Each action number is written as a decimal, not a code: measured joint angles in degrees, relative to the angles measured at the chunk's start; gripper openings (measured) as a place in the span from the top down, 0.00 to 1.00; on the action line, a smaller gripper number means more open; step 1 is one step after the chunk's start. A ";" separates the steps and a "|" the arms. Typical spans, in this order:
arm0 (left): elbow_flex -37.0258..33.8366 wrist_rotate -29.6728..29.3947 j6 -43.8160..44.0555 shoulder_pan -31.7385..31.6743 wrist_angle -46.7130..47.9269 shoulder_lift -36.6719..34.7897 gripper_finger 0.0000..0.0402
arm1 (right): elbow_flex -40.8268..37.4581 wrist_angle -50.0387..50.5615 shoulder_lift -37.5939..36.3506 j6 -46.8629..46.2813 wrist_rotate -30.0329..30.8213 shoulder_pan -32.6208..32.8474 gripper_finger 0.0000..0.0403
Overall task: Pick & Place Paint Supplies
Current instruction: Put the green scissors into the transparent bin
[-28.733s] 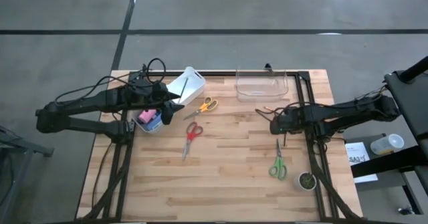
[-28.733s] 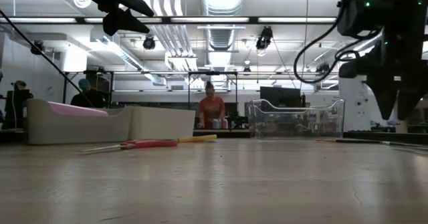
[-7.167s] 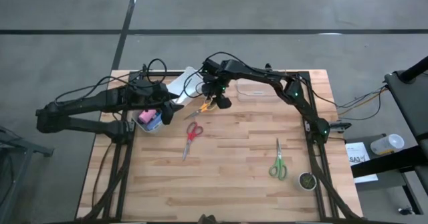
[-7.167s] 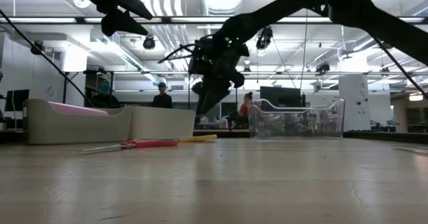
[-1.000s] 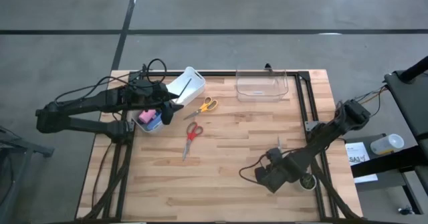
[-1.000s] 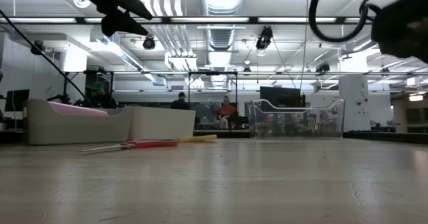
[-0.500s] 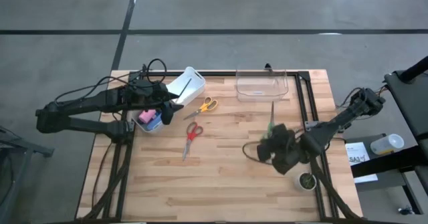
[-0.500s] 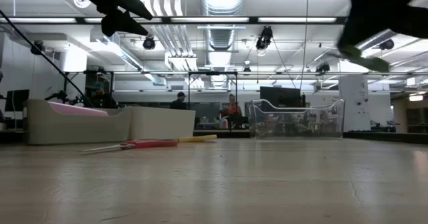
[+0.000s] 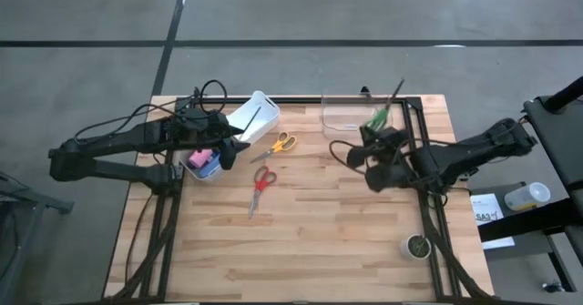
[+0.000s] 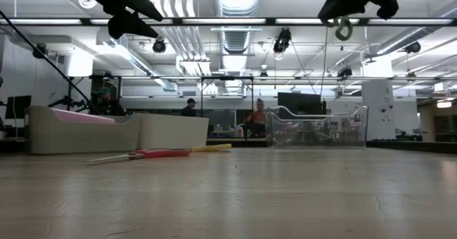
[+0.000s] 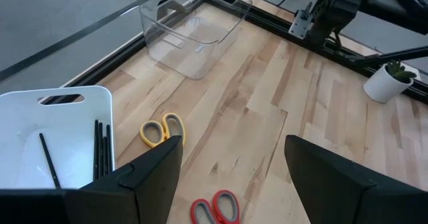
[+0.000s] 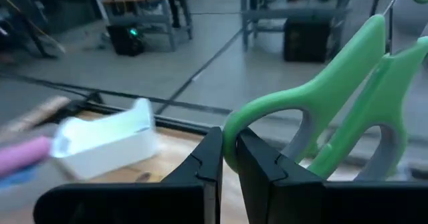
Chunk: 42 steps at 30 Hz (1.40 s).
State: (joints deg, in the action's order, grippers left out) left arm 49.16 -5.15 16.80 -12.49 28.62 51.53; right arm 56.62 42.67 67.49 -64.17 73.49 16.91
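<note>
1. My fingers [image 12: 214,177] are black, pinched on bright green scissors [image 12: 334,97].
2. At the high view's left, a white bin [image 9: 258,112].
3. Beside it, a pink block [image 9: 199,157].
4. Yellow-handled scissors [image 9: 283,142] and red-handled scissors [image 9: 264,178] on pale striped wood [image 9: 310,241].

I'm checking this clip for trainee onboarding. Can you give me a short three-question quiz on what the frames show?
1. True or false: the right tool is shut on the green scissors.
2. Which scissors lie nearest the white bin? A) red B) yellow C) green
3. Fill in: the left tool hangs ____ above the bin end of the table.

Key: 1 true; 2 B, the yellow scissors, with the red scissors farther off; 3 open.
</note>
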 joint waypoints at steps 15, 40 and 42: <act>0.00 0.00 0.01 0.00 0.00 -0.02 0.32 | -1.10 -19.11 -1.41 37.14 -12.01 -13.47 0.94; -0.01 -2.40 0.02 0.00 0.00 0.00 0.32 | -6.31 -16.17 -0.90 63.94 -52.62 -39.63 0.94; -0.01 -2.43 0.02 0.00 0.00 0.00 0.32 | -6.31 -10.72 -0.85 69.55 -52.68 -40.03 0.94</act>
State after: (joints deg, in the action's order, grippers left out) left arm 49.15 -7.57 16.82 -12.49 28.62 51.53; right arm 50.30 31.95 66.63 5.39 20.81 -23.13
